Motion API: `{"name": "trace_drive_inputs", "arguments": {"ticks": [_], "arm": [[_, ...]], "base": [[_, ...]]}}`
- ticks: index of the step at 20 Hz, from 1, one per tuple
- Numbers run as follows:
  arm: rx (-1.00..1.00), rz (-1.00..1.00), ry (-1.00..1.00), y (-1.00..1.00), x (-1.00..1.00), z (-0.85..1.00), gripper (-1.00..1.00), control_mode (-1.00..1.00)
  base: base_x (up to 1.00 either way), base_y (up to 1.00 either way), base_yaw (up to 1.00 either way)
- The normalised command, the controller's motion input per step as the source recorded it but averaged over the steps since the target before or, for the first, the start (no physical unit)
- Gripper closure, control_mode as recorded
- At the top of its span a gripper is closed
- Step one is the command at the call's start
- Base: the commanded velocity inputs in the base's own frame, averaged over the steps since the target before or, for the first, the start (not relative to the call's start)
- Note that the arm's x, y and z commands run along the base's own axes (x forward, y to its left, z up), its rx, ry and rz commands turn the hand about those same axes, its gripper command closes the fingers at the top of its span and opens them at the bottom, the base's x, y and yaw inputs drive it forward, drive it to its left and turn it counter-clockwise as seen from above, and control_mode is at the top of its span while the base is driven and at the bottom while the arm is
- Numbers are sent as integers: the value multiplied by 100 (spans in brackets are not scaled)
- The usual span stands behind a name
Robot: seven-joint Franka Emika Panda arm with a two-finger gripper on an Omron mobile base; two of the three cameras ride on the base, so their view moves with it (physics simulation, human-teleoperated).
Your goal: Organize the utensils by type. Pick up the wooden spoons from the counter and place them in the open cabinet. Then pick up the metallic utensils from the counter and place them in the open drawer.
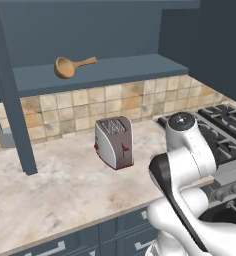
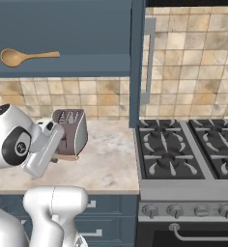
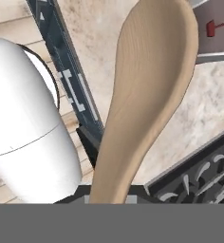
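While one tan wooden spoon [image 1: 72, 66] lies on the slate-blue open cabinet shelf [image 1: 120, 70], the gripper clasps a second light wooden spoon [image 3: 142, 99] above the beige marbled counter [image 1: 55, 185], near the grey toaster [image 1: 114, 142] and black stove [image 2: 183, 149].

Beige marbled counter [image 1: 55, 190] over slate-blue cabinet fronts, backed by tan tile, ending at the stove [image 2: 188, 159] on its right. Standing on it a silver toaster [image 1: 114, 142], upright, slots up, roughly mid-depth, well clear of the front edge; seen in the right base view too [image 2: 71, 131]. Above, an open cabinet shelf [image 1: 115, 70], slate-blue, bearing one wooden spoon [image 1: 70, 66], lying flat, bowl to the left, handle pointing right
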Motion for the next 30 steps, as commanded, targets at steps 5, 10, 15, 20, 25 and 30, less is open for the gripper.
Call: {"name": "trace_drive_inputs", "arguments": {"ticks": [5, 10, 15, 20, 25, 30], "arm": [[-6, 7, -24, 4, -7, 39, 100, -100], [-7, 5, -9, 6, 0, 53, 100, -100], [0, 5, 13, 0, -3, 57, 100, -100], [1, 1, 9, 0, -1, 52, 100, -100], [0, 9, -5, -3, 0, 26, 100, -100], [6, 11, -1, -4, 8, 18, 100, -100]], "base": [[0, 0, 0], [0, 0, 0], [0, 0, 0], [0, 0, 0], [0, 0, 0], [0, 0, 0]]}}
